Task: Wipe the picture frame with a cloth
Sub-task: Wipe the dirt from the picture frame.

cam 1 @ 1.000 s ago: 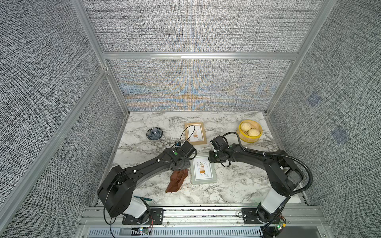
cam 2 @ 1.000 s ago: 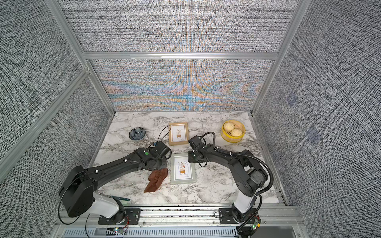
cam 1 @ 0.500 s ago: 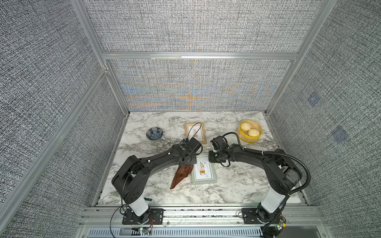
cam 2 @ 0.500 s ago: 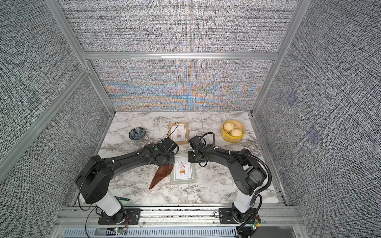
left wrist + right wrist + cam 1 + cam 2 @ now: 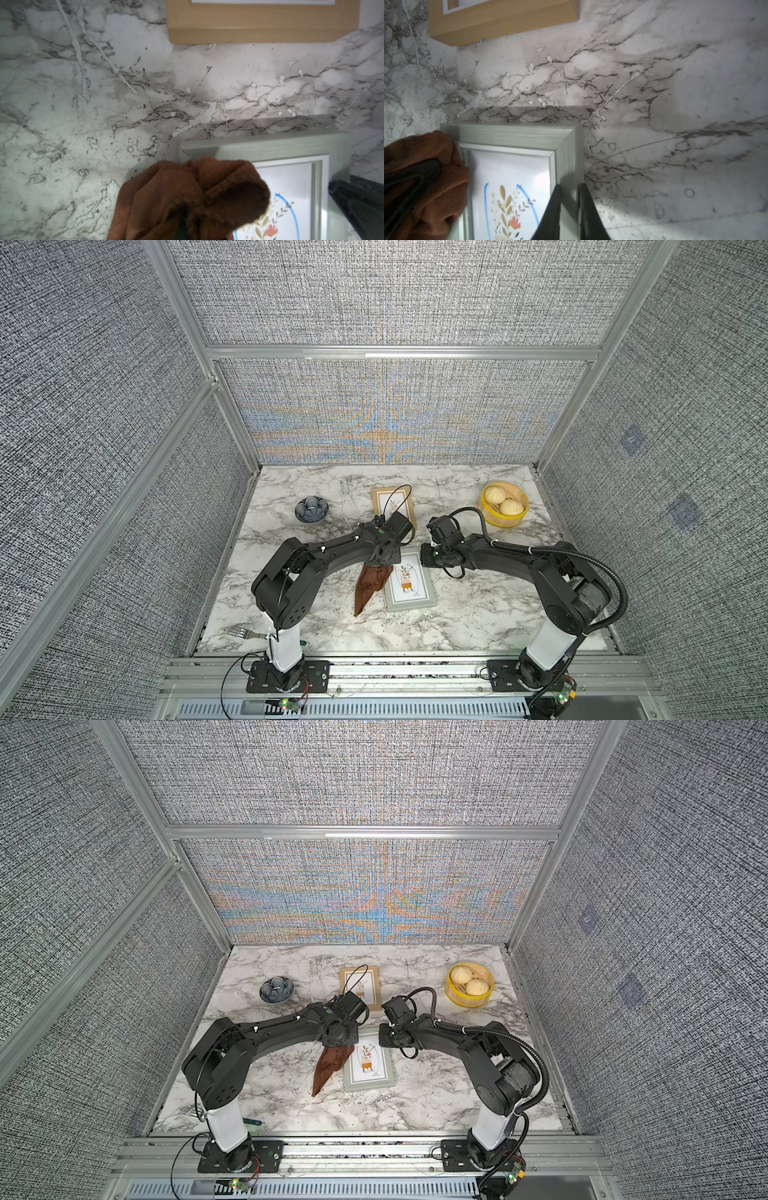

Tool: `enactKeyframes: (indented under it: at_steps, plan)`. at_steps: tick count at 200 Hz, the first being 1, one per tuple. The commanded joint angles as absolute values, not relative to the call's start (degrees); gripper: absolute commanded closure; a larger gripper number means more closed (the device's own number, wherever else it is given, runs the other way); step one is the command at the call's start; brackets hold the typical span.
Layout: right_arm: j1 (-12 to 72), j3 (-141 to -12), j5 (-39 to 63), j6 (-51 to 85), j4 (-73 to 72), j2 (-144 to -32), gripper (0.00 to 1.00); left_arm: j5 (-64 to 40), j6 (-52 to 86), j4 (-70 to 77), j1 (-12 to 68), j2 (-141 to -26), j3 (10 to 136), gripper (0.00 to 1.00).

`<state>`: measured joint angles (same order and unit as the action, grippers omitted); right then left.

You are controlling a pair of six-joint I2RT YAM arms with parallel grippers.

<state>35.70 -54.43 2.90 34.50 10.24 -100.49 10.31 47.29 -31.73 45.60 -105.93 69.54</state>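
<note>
**Operator:** Where is the cloth?

**Describer:** Your left gripper (image 5: 386, 563) is pressed together on the bunched top of the soft reddish-brown fabric cloth (image 5: 370, 585). That bunch sits over the far left corner of the grey-green rectangular picture frame (image 5: 410, 603). The frame lies flat on the white marble-patterned counter (image 5: 478, 614) and holds a flower print. The rest of the cloth trails toward the near edge along the frame's left side, and its pointed tail lies on the counter.

**Operator:** And my right gripper?

**Describer:** Your right gripper (image 5: 569, 187) pinches the frame's right rail near its far right corner, with one finger on the inner side and one outside.

**Operator:** What else is there?

**Describer:** A light wooden rectangular picture frame (image 5: 394, 506) lies flat just beyond both grippers. A small dark blue patterned bowl (image 5: 311, 509) stands toward the far left. A round yellow steamer basket (image 5: 490, 517) holding two pale buns stands at the far right. Both are well apart from the frames. A metal fork (image 5: 245, 631) lies at the near left edge.
</note>
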Motion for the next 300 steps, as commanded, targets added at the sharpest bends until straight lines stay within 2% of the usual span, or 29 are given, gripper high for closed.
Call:
enactKeyframes:
  at_steps: [1,58,102,167,210,300]
  plan:
    - [35.8,-53.1,1.0,37.5,17.3,-102.1,0.86,5.6,48.7,-32.7,45.4,-106.3,67.0,1.0]
    - [35.8,-52.3,-0.2,40.8,17.7,-102.7,0.87,2.3,53.3,-31.0,48.8,-101.0,58.4,1.0]
    - [35.7,-52.3,-0.3,40.9,17.6,-102.4,0.88,4.3,52.7,-38.1,53.2,-97.1,56.6,1.0]
    - [35.7,-52.4,-0.3,40.7,17.6,-102.3,0.88,5.0,55.1,-38.3,57.3,-92.4,53.2,1.0]
    - [35.4,-52.0,-0.3,40.4,17.4,-102.4,0.88,9.9,52.3,-41.5,55.0,-94.4,59.0,1.0]
    - [35.2,-51.3,0.7,40.0,16.8,-101.8,0.89,10.9,38.5,-38.1,44.6,-104.0,73.4,1.0]
